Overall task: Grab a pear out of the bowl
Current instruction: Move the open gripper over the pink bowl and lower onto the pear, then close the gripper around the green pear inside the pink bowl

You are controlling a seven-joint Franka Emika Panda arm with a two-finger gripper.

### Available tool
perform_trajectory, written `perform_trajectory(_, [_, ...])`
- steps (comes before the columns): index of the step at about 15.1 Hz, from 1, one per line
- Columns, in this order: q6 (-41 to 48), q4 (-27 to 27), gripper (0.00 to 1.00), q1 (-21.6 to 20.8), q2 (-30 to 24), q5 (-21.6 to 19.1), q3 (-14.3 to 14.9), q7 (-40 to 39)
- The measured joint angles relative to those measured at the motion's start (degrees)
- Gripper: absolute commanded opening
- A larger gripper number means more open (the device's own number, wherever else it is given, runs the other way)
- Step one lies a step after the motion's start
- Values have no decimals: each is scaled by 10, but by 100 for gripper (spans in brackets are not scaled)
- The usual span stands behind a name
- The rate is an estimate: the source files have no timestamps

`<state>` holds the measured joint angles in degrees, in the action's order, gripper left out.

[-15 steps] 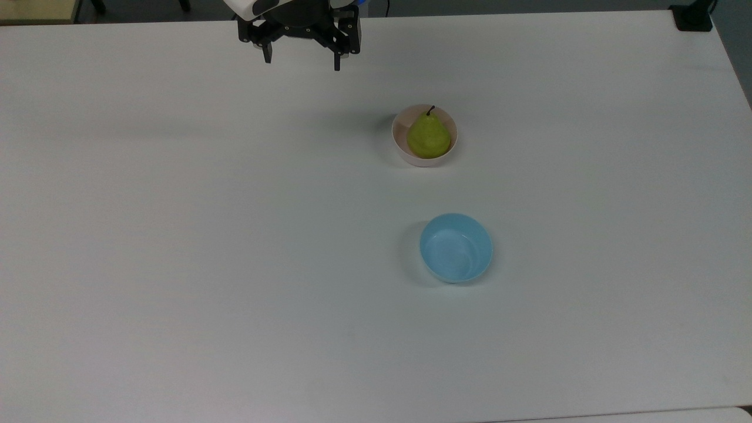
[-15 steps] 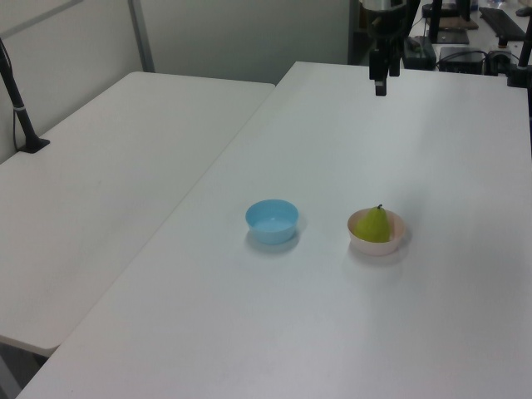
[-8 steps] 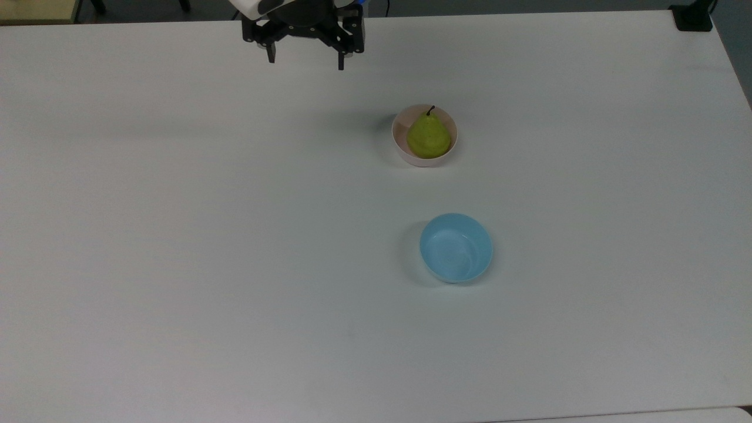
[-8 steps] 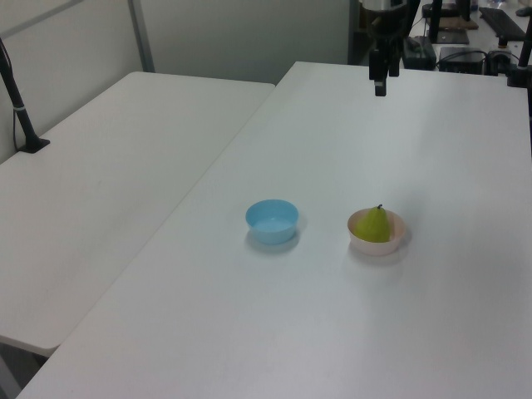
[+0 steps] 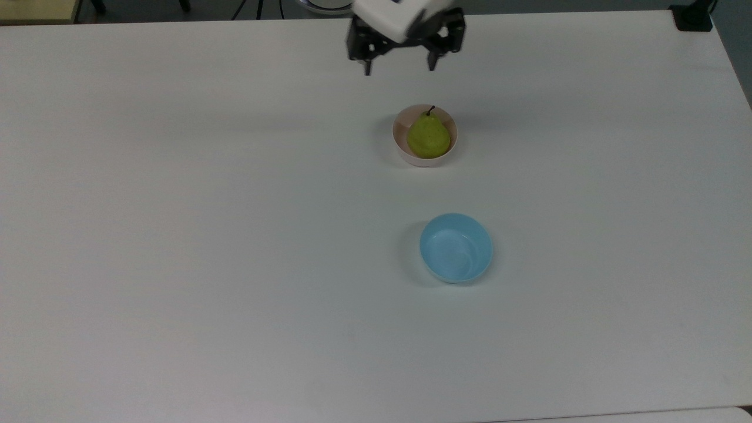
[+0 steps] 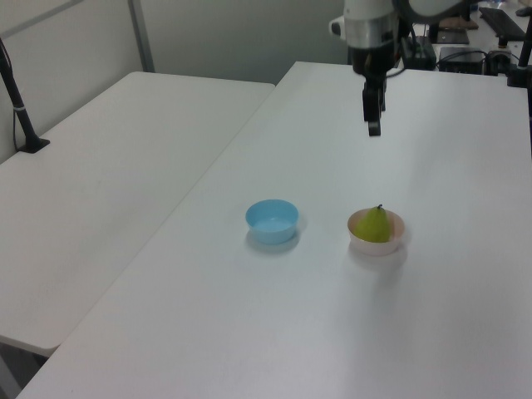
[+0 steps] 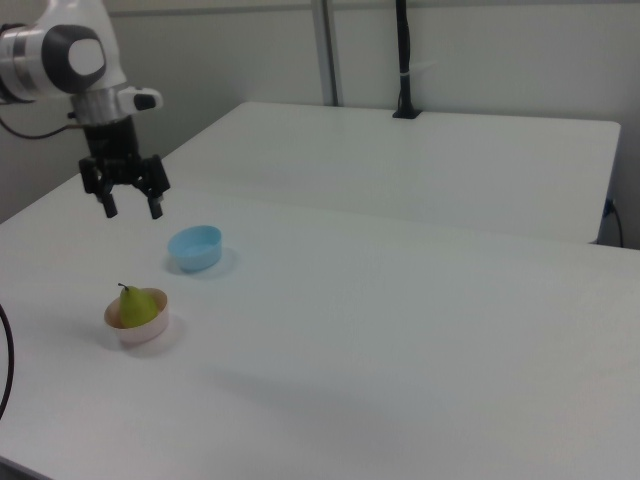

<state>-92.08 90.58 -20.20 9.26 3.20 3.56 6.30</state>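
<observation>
Top view: end effector [image 5: 399, 70] hung above the far bench [image 5: 176, 235], fingers spread wide, nothing held. Pear [image 5: 429, 136] stood upright in the pink bowl [image 5: 400, 147], stem up, just near of the end effector. Blue bowl [image 5: 456, 248] nearer still, nothing in it.

Left view: end effector [image 6: 373, 126] high and far of the pear [image 6: 375, 224], which filled much of its bowl [image 6: 376, 245].

Right view: end effector [image 7: 130, 207] open above and far of the pear [image 7: 132, 307]. Judged light, firm, smooth-skinned, likely slippery; best gripped across the rounded belly, clear of the rim
</observation>
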Motion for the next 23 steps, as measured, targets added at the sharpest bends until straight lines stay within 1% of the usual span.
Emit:
perform_trajectory(2, [0, 1, 100, -24, 19, 0, 0, 0])
perform_trajectory(4, [-4, 2, 100, -38, 44, 0, 0, 0])
perform_trajectory(7, [-30, 8, 100, -56, 97, 0, 0, 0])
perform_trajectory(10, [-87, 24, 100, -62, 151, 1, 0, -2])
perform_trajectory(12, [-95, 30, 100, -62, 161, 2, 1, -12])
perform_trajectory(15, [-95, 42, 83, -62, 162, 7, 2, -35])
perform_trajectory(18, [-95, 53, 56, -62, 162, 11, 2, -40])
perform_trajectory(19, [-95, 55, 45, -62, 163, 12, 2, -40])
perform_trajectory(20, [-95, 55, 39, -62, 161, 13, 2, -40])
perform_trajectory(21, [-95, 55, 33, -62, 161, 13, 2, -40])
perform_trajectory(22, [-95, 55, 29, -63, 161, 13, 2, -40])
perform_trajectory(23, [-95, 54, 29, -63, 160, 13, 2, -40])
